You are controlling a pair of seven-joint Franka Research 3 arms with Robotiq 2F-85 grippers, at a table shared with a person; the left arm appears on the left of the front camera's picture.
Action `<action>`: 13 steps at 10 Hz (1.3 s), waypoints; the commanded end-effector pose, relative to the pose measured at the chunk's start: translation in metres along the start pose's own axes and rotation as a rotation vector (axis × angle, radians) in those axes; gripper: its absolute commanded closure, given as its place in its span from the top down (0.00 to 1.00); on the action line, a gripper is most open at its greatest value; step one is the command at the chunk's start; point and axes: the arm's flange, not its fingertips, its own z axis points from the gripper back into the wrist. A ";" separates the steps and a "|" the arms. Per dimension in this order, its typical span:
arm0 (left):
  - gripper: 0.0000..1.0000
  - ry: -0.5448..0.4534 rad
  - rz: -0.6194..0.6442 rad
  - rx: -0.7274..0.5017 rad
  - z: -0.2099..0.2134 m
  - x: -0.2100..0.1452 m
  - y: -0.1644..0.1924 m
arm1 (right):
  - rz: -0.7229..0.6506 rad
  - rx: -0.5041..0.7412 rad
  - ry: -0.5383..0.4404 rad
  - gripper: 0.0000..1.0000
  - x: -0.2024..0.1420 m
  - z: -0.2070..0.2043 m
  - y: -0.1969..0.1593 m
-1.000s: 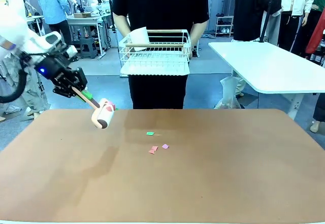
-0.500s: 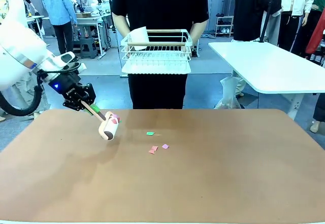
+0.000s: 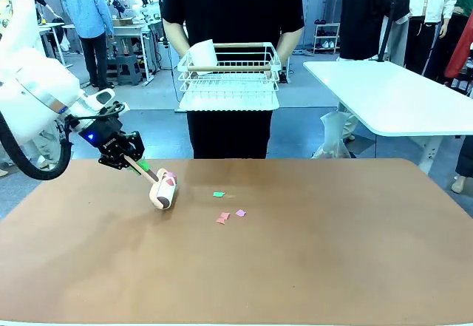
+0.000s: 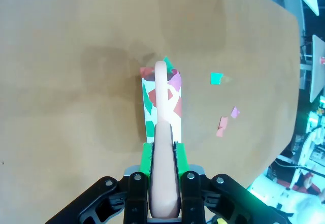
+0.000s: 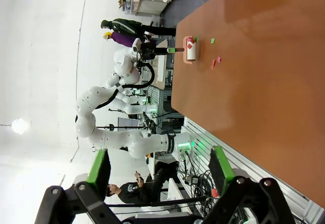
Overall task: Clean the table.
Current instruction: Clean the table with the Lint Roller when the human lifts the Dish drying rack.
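Left gripper (image 3: 134,162): clamped on the handle of the lint roller (image 3: 164,188), which has been lowered and carried rightward over the last second, close to the table (image 3: 318,267) that spans the foreground. Paper scraps (image 3: 224,216): just right of the roller, uncollected; the first pass is judged imminent. Right gripper (image 5: 160,176): spread wide, empty.

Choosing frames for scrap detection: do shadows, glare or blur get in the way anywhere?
Front view: sharp, evenly lit; faint shadow on the table left of the lint roller, clear of the paper scraps. Left wrist view: dark shadow beside the roller, handle blurred near the lens. Right wrist view: ceiling lamps flare.
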 end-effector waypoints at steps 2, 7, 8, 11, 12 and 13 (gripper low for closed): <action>0.21 0.000 0.000 0.000 0.000 0.000 0.000 | 0.004 0.012 -0.002 1.00 -0.002 0.000 0.004; 0.21 0.014 -0.008 -0.013 -0.011 0.004 -0.002 | 0.004 0.012 -0.002 1.00 -0.002 0.000 0.004; 0.21 0.026 -0.003 -0.018 -0.024 0.009 -0.010 | 0.004 0.012 -0.002 1.00 -0.002 0.000 0.004; 0.21 0.037 0.044 0.010 -0.065 0.016 -0.032 | 0.004 0.012 -0.002 1.00 -0.002 0.000 0.004; 0.21 0.047 0.061 0.008 -0.075 0.014 -0.039 | 0.004 0.012 -0.002 1.00 -0.002 0.000 0.004; 0.21 0.049 0.064 -0.018 -0.082 0.010 -0.050 | 0.004 0.012 -0.002 1.00 -0.002 0.000 0.004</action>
